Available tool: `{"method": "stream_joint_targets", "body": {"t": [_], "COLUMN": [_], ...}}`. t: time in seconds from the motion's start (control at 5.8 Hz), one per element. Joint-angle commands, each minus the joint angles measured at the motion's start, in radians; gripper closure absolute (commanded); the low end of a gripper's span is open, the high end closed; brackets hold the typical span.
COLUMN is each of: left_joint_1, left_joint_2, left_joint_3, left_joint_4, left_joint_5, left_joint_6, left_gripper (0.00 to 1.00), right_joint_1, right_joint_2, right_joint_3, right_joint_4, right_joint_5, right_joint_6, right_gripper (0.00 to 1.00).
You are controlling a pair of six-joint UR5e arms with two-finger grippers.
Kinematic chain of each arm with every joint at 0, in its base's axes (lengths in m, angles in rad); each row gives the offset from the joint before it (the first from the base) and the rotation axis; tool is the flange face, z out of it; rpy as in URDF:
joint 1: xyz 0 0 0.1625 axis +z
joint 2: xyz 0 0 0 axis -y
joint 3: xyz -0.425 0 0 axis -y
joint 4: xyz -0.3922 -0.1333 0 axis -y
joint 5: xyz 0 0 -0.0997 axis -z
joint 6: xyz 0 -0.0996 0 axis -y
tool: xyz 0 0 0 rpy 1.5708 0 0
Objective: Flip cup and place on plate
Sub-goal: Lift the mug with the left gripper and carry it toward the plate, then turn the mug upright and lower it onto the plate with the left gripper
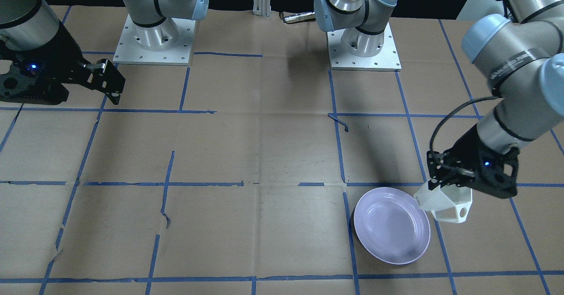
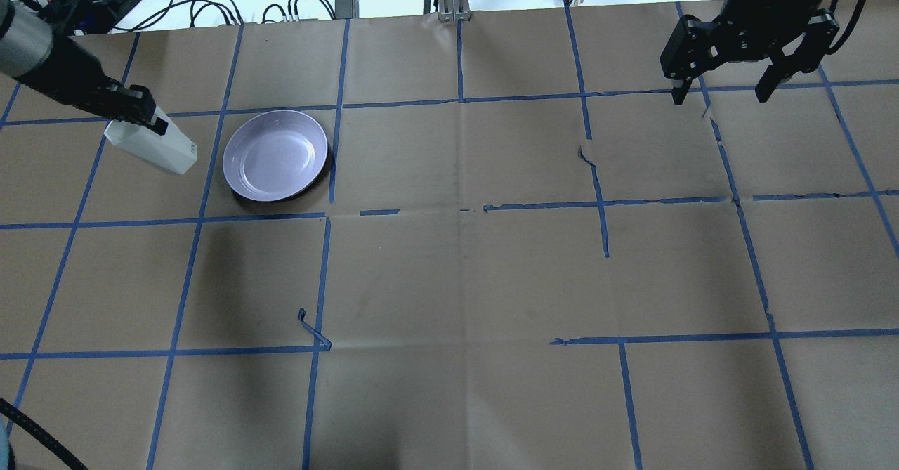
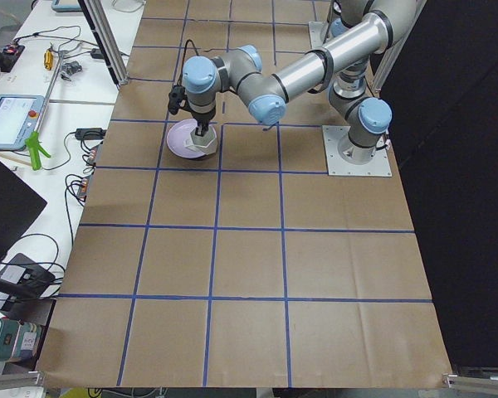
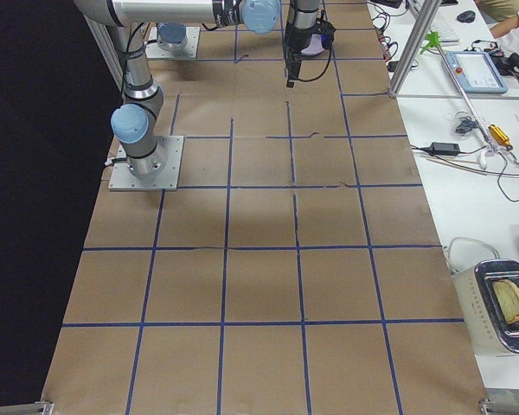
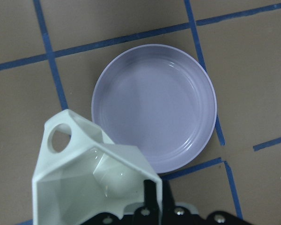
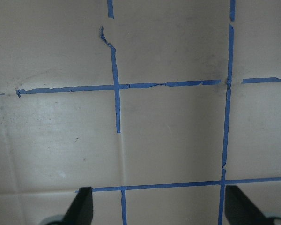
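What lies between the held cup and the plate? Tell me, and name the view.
Nothing solid: in the overhead view only bare table paper and one blue tape line separate the cup, held in the left claw, from the plate.

It was a robotics lab: grey robot arms (image 3: 315, 65) bolted to square metal base plates (image 1: 176, 52) on a brown paper-covered tabletop (image 2: 449, 273) gridded with blue tape (image 2: 667, 338), beside white benches (image 3: 58, 91) holding cables (image 4: 454, 151) and a teach pendant (image 3: 8, 120).

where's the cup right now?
Overhead view, far left: the cup is gripped in the left tool, tilted, just left of the plate.
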Motion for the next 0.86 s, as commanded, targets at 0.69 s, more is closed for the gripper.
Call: {"method": "stream_joint_targets", "body": {"t": [0.69], "left_joint_1": [-0.153], "left_joint_2": [-0.095], "left_joint_3": [-0.111], "left_joint_4": [0.221], "left_joint_5": [0.094], "left_joint_6": [0.007], "left_gripper": [1.0], "right_joint_1": [0.0], "right_joint_2": [0.0], "right_joint_3": [0.0], "right_joint_4": [0.0], "right_joint_5": [0.0], "right_joint_6": [0.0], "right_gripper": [0.0]}}
